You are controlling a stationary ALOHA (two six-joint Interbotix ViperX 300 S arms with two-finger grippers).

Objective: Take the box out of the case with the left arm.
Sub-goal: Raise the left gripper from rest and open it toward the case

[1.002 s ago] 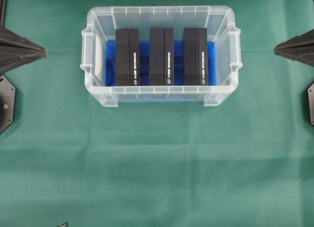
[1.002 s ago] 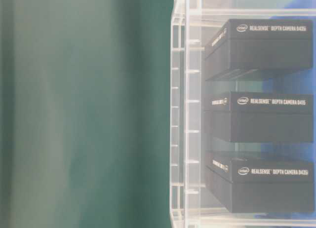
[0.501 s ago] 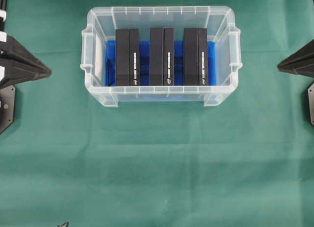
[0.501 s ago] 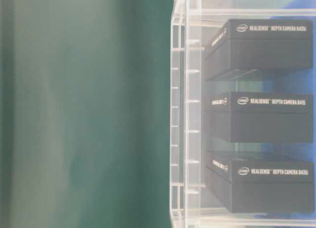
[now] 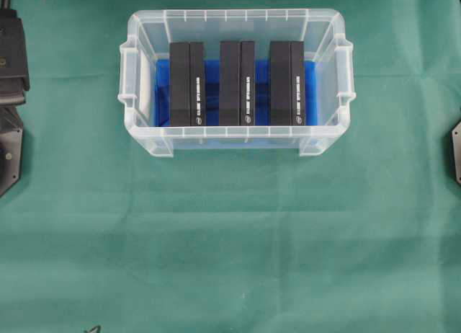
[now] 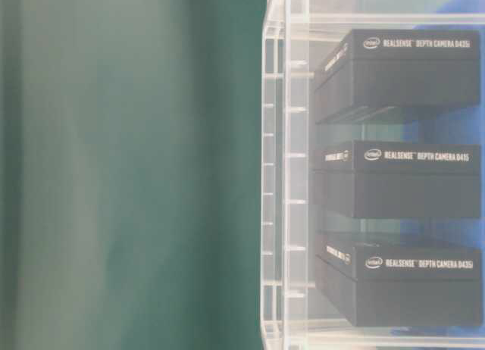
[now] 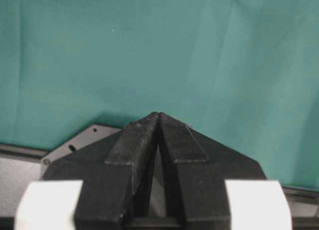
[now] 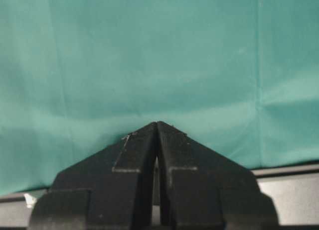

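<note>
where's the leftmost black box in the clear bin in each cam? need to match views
Overhead: leftmost black cardboard box, standing on edge at the left end of the clear plastic bin.
Table-level: one of three stacked-looking boxes behind the bin wall; which one cannot be told.
Left wrist: not in it.
Right wrist: not in it.
Shared landmark: green cloth.

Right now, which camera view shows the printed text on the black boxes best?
The table-level view: the white lettering on each of the boxes reads clearly through the case wall. The overhead view shows it only as tiny white lines; both wrist views show only shut fingertips over green cloth.
</note>
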